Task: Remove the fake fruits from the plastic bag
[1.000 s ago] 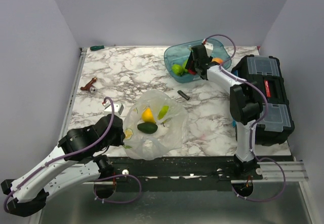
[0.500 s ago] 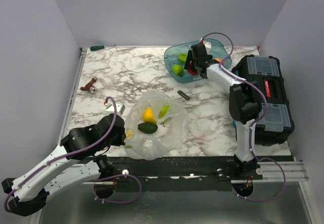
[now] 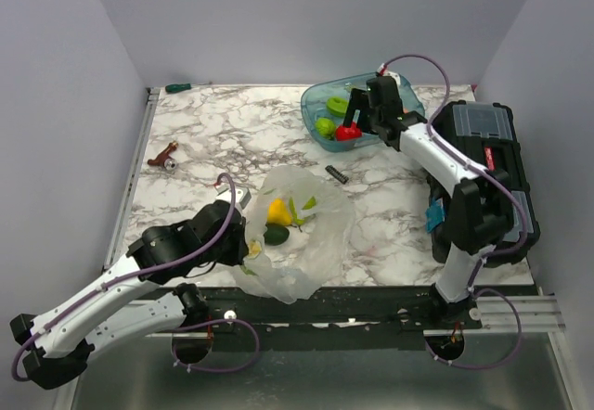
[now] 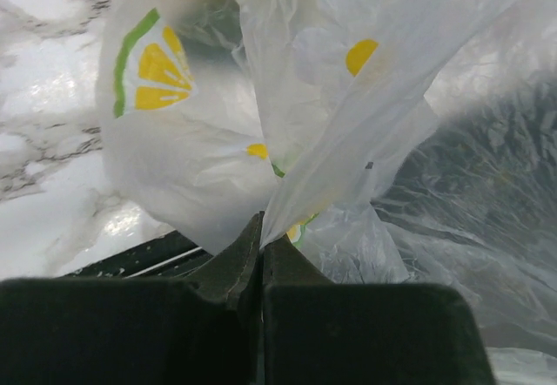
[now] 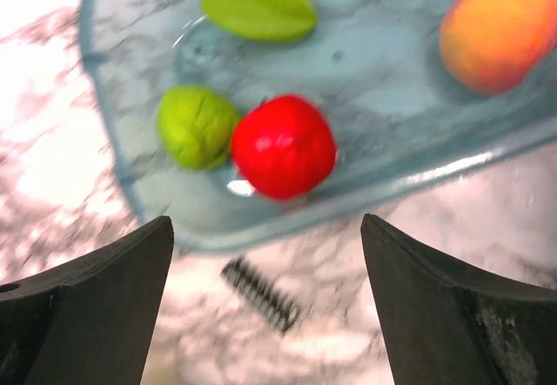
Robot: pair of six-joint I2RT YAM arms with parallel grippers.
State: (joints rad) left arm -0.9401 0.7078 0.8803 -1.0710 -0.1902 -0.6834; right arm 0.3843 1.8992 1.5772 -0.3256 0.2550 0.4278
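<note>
Near the table's front edge, left of centre, the plastic bag lay slumped with a yellow fruit and a dark green fruit inside, the green one's long axis running roughly along that edge. My left claw was clamped tight on a fold at the bag's near-left side: nearest, but busy. My right claw hung well apart at the far edge, jaws spread wide and empty over the teal tub, where a red fruit and two green fruits lay. The bagged fruits lay nearward and leftward of it.
</note>
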